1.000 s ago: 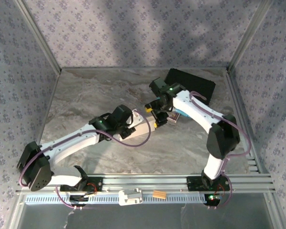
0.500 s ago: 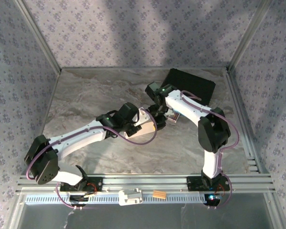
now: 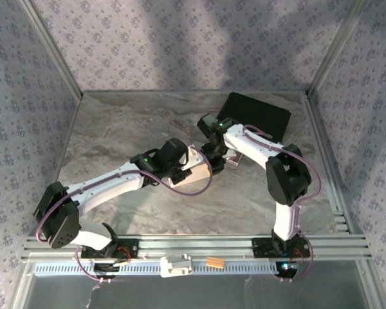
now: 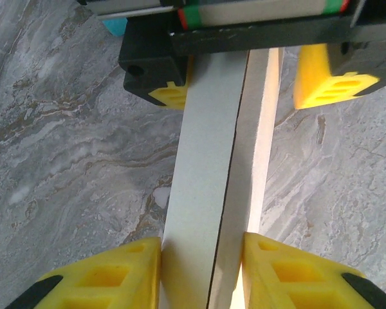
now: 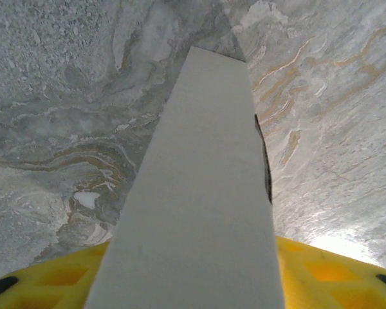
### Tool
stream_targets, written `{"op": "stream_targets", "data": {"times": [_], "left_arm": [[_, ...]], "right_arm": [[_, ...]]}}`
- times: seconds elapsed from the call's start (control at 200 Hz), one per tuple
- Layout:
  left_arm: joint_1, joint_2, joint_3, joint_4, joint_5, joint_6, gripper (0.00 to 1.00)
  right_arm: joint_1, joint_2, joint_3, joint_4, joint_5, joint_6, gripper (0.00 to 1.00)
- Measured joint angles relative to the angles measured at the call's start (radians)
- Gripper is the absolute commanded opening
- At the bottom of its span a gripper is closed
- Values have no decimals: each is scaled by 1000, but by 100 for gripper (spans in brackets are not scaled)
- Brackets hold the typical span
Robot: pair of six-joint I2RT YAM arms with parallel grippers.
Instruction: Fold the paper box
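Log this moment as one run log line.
task: fold box | left gripper: shut on paper box | right gripper: open astride its other end, one finger touching, other apart

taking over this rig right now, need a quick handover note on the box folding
Left gripper: shut on the paper box, at its near end.
Right gripper: open, straddling the far end; one finger touches, the other stands clear.
Box: between the arms, over the middle of the table; black case behind.
Done: two panels lie close together, with a slit between.
Left: close the right grip, finish folding; remaining flaps cannot be seen.
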Motion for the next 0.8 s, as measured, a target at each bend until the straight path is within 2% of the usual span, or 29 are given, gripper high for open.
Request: {"op": "stream_targets", "data": {"times": [0.145, 0.405, 0.66, 0.8], "left_arm": [[-1, 0, 0, 0, 2, 0, 41], [-20, -24, -1, -57, -1, -39, 59], [-26, -253, -37, -109, -32, -142, 77], [-26, -329, -48, -159, -35, -222, 78]], "right_arm": [[1, -4, -7, 12, 9, 2, 53], [2, -7, -11, 8, 22, 12, 50], [2, -8, 8, -41, 23, 35, 46], [2, -7, 51, -68, 19, 38, 45]]}}
